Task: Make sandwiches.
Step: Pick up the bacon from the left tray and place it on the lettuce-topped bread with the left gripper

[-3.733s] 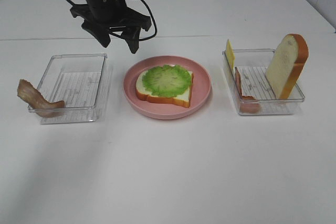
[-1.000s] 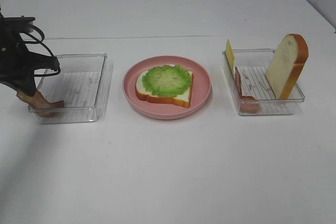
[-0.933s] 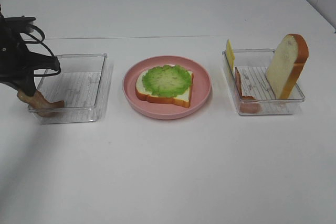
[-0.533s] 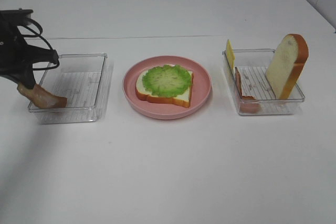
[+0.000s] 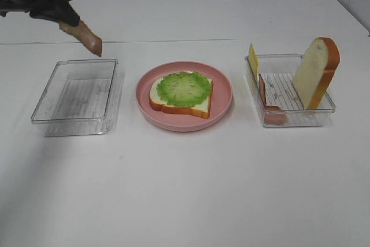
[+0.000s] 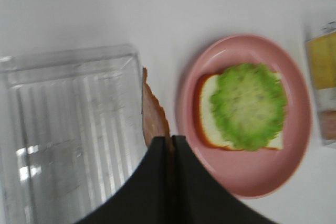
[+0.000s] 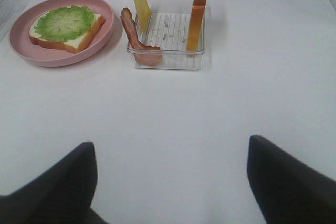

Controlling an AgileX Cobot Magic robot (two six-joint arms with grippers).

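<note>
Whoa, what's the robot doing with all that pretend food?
It's building a sandwich. The left tool is shut on a bacon strip and holds it in the air near the left tray. On the pink plate lies a bread slice topped with lettuce. The right tool hangs open, holding nothing. The right tray holds cheese, another bacon strip and a second bread slice.

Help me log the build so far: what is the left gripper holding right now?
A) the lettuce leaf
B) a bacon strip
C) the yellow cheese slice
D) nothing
B: the left gripper is shut on a reddish-brown bacon strip, held up in the air; the cheese slice stands in the right tray and the lettuce leaf lies on the bread on the plate.
</note>
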